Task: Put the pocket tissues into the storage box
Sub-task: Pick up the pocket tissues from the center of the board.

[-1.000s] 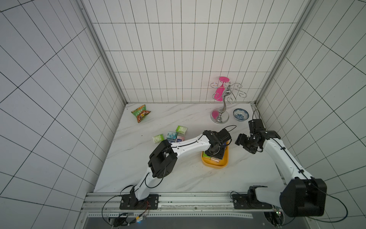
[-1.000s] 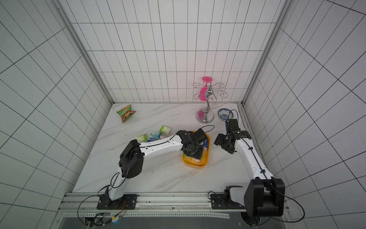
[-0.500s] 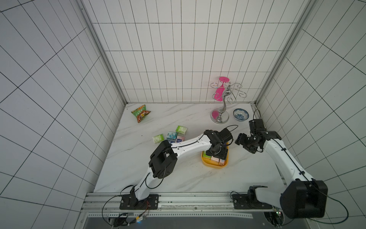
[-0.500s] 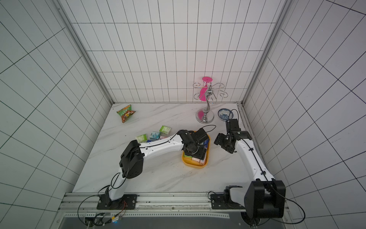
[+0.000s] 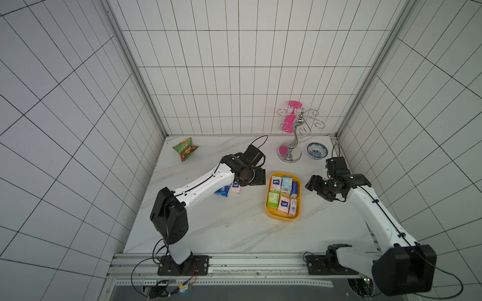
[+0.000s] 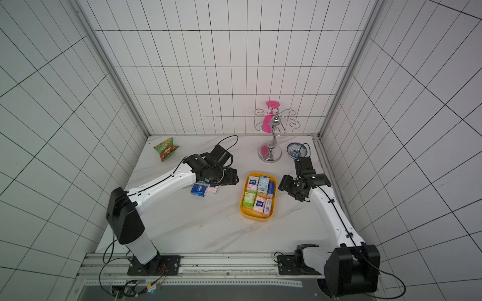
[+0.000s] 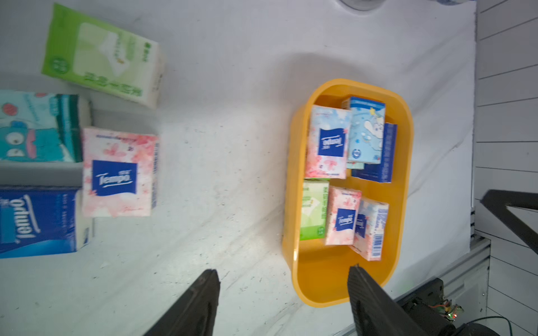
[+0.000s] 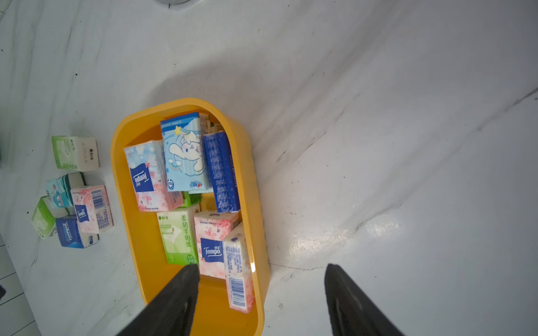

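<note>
The storage box (image 5: 281,216) is sitting right of centre in both top views, its long side running up the frame, on the white marble table (image 5: 234,234). Pocket tissues (image 5: 284,185) are filling most of it. A pink-white packet, a light blue one and a dark blue one standing on edge are crowding its upper half, while a green one and two more pink-white ones are lying in the lower half. The lowest end is showing bare orange floor.

More packets are lying on the table left of the box, apart from its wall. In the left wrist view a green packet (image 7: 102,58), a teal packet (image 7: 37,128), a pink packet (image 7: 119,171) and a blue packet (image 7: 37,221) are clustering at the left edge of the frame, the pink one just beside the teal and blue ones. The right wrist view is showing a second green packet (image 8: 43,216) at the far side of that group.

The left gripper (image 7: 283,276) is hovering near the centre of the top views, between the loose cluster and the box, its jaws standing spread with nothing between them. The right gripper (image 8: 260,269) is hanging just right of the box, its jaws likewise wide apart and empty.

A snack bag (image 5: 185,149) is lying at the upper left of the table, and a metal stand (image 5: 293,156) and a bowl (image 5: 317,150) are standing above the box
</note>
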You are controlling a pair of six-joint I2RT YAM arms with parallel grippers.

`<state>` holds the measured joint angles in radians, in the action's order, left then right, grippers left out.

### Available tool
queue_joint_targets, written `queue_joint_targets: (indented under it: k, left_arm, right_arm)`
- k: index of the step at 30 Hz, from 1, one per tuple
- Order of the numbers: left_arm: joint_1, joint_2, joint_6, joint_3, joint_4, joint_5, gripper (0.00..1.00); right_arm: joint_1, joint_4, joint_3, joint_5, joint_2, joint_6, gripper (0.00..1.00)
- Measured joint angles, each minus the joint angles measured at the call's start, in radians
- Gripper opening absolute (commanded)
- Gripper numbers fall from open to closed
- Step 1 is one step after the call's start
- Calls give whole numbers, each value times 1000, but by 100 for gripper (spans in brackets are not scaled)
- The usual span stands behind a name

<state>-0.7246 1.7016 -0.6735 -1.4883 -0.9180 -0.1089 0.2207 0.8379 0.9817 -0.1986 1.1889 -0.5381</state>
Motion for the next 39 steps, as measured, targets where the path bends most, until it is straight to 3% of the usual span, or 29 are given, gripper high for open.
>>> queue_joint_targets:
  k: [5,11,21,28,39]
  left_arm:
    - [130,-37,69,112,-4,-24,73]
    - [236,-33,207,131,-7,-46,73]
    - [246,136,341,79,-6,-33,73]
    - [252,227,349,76,13,-21,73]
    - [234,256,338,51,35,16,73]
  right_arm:
    - [61,0,21,-5,31,-14,73]
    - [96,-11,38,-14,56,-34,73]
    - [101,-15,46,-22,105,-35,73]
    - [101,-15,77,-21,110,-29,73]
    - [101,-6,89,-13,110,-12,73]
